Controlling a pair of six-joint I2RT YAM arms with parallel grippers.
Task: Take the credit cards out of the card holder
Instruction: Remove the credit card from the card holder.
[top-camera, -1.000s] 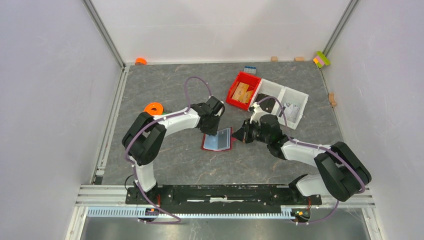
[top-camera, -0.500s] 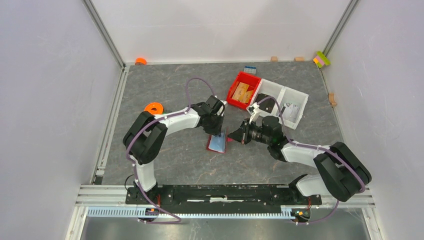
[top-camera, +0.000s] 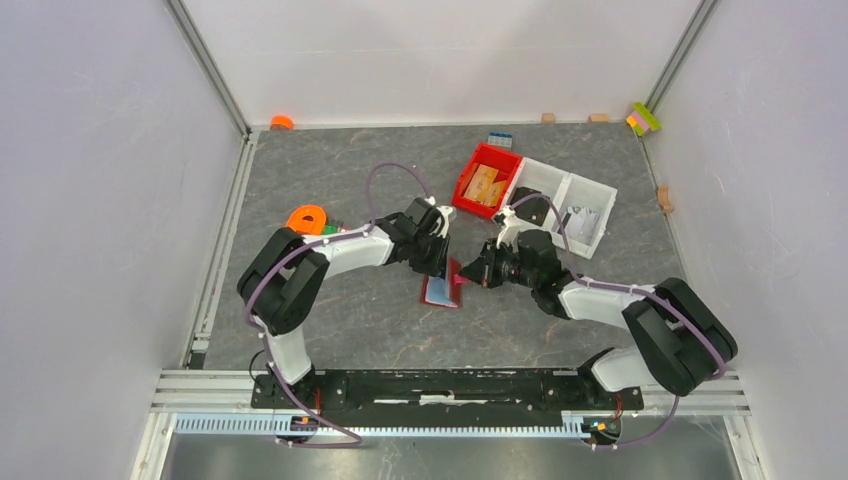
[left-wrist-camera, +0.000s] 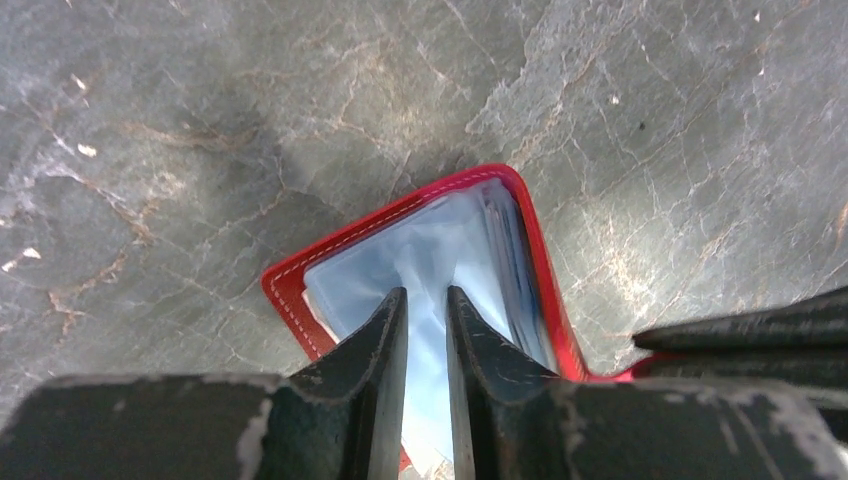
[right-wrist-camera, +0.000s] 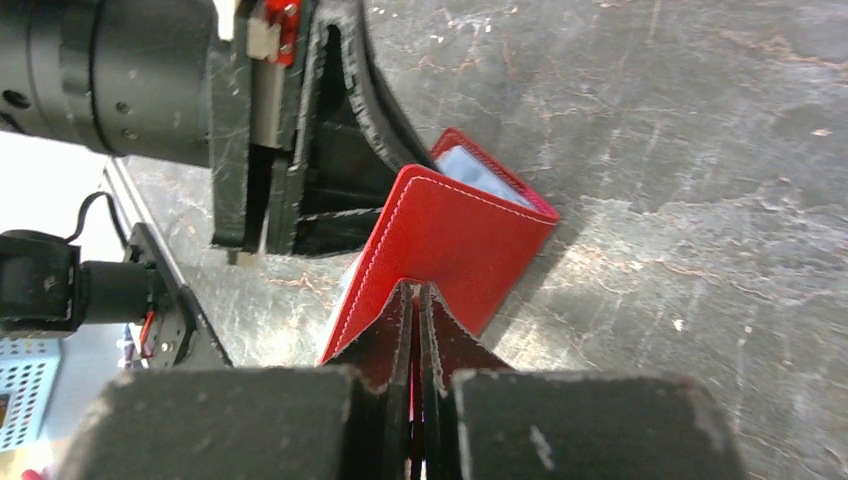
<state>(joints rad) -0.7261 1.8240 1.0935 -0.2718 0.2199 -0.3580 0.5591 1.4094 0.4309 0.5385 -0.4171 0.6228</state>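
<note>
Since a second ago the card holder (top-camera: 441, 291) has gone from spread open to half folded, its right flap raised by the right gripper (top-camera: 470, 275). The left gripper (top-camera: 437, 262) has come in over its open face. It sits on the grey table (top-camera: 350, 180) between the two arms.

The right gripper is clamped on the edge of the raised red cover. The left one's jaws are drawn close with a thin gap, blue showing through it — whether they pinch a card I cannot tell.

The risk, as I judge it: if the left pulls while the right's hold on the cover is shallow, the whole holder drags along or slips free — and a card wedged in its pocket could bend.

The holder is red with pale stitching, and the light blue cards (left-wrist-camera: 440, 235) lie stacked inside against the fold.
</note>
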